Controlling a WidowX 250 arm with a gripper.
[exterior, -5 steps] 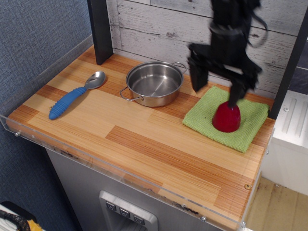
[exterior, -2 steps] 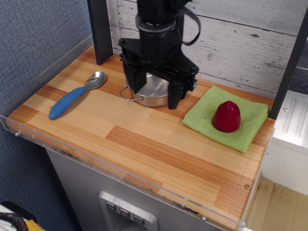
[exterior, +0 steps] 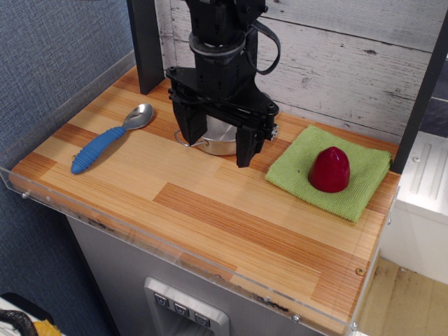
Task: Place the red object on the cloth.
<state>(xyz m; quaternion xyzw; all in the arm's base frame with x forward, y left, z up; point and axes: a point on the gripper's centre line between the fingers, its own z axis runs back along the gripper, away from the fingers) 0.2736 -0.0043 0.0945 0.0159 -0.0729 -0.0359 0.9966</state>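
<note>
The red object, a glossy dark red dome, stands upright on the lime-green cloth at the right of the wooden counter. My black gripper hangs over the steel pot, well left of the cloth and apart from the red object. Its two fingers are spread wide and hold nothing. The gripper hides most of the pot.
A spoon with a blue ribbed handle lies at the left. A black post stands at the back left. A clear acrylic rim runs along the counter's front and left edges. A white plank wall is behind.
My gripper left the red object on the cloth, moved left across the counter to above the pot, and now sits slightly further left. The red object has not moved.
</note>
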